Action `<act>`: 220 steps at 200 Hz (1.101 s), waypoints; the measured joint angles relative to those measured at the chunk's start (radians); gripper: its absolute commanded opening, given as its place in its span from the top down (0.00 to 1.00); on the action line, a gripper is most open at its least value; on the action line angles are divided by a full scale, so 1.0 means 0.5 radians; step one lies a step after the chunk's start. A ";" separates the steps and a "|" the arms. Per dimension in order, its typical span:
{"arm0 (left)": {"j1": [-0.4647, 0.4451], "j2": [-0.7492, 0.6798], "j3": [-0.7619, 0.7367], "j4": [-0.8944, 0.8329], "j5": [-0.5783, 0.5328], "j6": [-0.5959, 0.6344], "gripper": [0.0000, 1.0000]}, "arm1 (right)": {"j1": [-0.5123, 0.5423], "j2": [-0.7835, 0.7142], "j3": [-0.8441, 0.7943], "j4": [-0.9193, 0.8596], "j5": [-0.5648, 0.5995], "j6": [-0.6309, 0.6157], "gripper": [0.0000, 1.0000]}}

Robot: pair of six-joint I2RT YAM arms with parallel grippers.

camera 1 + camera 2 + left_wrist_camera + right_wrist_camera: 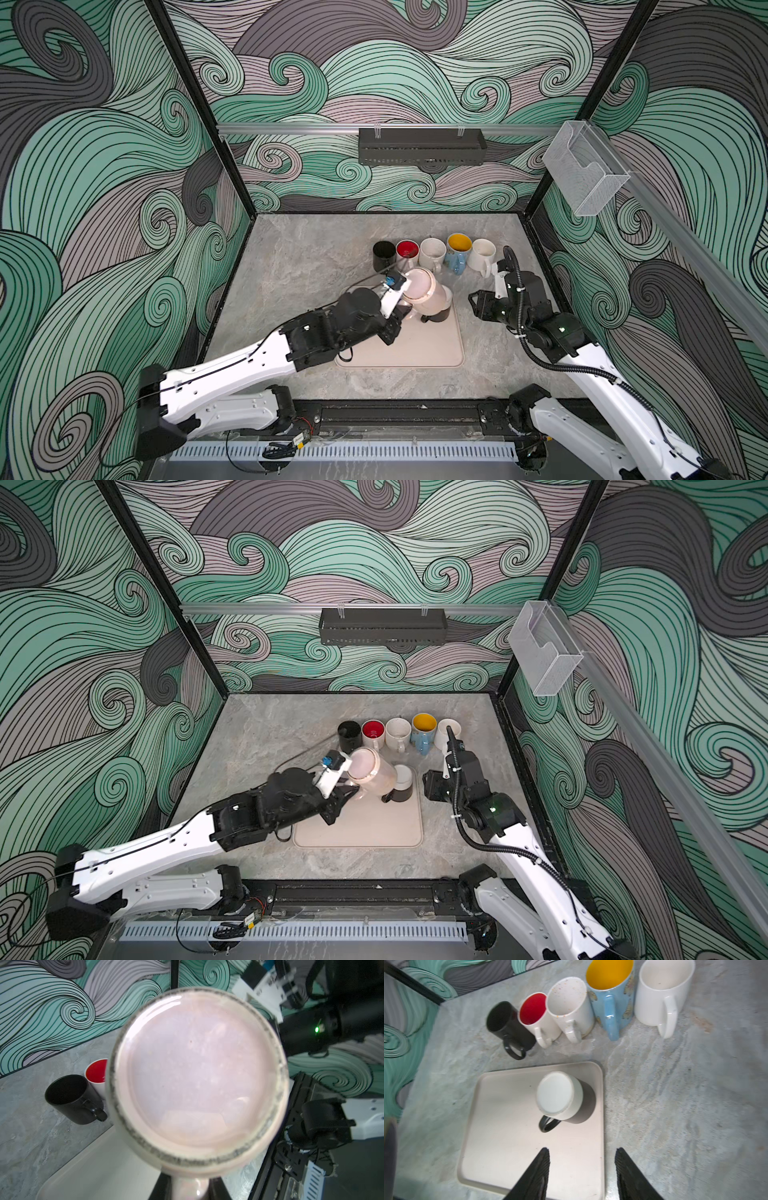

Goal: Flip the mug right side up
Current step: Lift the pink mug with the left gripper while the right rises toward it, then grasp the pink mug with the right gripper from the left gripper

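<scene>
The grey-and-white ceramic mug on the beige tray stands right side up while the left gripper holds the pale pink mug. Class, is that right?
No: the grey-and-white ceramic mug on the beige tray stands upside down, base up, as the right wrist view shows. The left gripper does hold the pale pink mug.

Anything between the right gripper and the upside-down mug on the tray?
Nothing visible. In the right wrist view only bare tray lies between the open right gripper and the upside-down mug. The pink mug, held by the left gripper, hangs at its far side.
</scene>
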 measured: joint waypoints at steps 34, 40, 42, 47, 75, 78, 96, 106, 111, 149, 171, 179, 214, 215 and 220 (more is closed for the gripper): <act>0.479 -0.283 -0.261 0.287 0.382 -0.339 1.00 | -0.001 -0.025 -0.093 0.355 -0.433 0.137 0.48; 0.549 -0.308 -0.304 0.346 0.444 -0.410 1.00 | -0.001 -0.025 -0.109 0.441 -0.510 0.173 0.48; 0.575 -0.316 -0.322 0.370 0.467 -0.436 1.00 | -0.002 -0.025 -0.116 0.474 -0.536 0.189 0.48; 0.624 -0.331 -0.361 0.423 0.518 -0.491 1.00 | -0.002 -0.027 -0.131 0.548 -0.594 0.219 0.48; 0.871 -0.348 -0.578 0.796 0.830 -0.883 1.00 | -0.002 -0.018 -0.247 1.027 -0.919 0.464 0.49; 0.891 -0.343 -0.598 0.838 0.858 -0.929 1.00 | 0.003 -0.012 -0.259 1.088 -0.954 0.494 0.49; 0.977 -0.282 -0.700 1.130 0.998 -1.178 1.00 | 0.032 0.031 -0.289 1.366 -1.102 0.643 0.49; 1.009 -0.221 -0.739 1.298 1.062 -1.312 1.00 | 0.065 0.061 -0.290 1.506 -1.160 0.709 0.48; 1.021 -0.191 -0.752 1.369 1.089 -1.366 1.00 | 0.089 0.077 -0.290 1.575 -1.188 0.741 0.48; 1.067 0.013 -0.809 1.854 1.225 -1.717 1.00 | 0.314 0.213 -0.258 1.884 -1.285 0.880 0.47; 1.067 0.054 -0.809 2.012 1.261 -1.816 1.00 | 0.393 0.307 -0.209 1.958 -1.297 0.923 0.47; 1.068 0.059 -0.809 2.052 1.270 -1.836 1.00 | 0.410 0.335 -0.193 1.975 -1.297 0.936 0.47; 1.067 0.066 -0.809 2.187 1.311 -1.901 1.00 | 0.452 0.444 -0.135 2.078 -1.296 0.977 0.49; 1.068 0.066 -0.809 2.190 1.312 -1.901 1.00 | 0.453 0.446 -0.134 2.080 -1.296 0.977 0.49; 1.068 0.066 -0.809 2.200 1.317 -1.909 1.00 | 0.457 0.463 -0.127 2.096 -1.296 0.982 0.49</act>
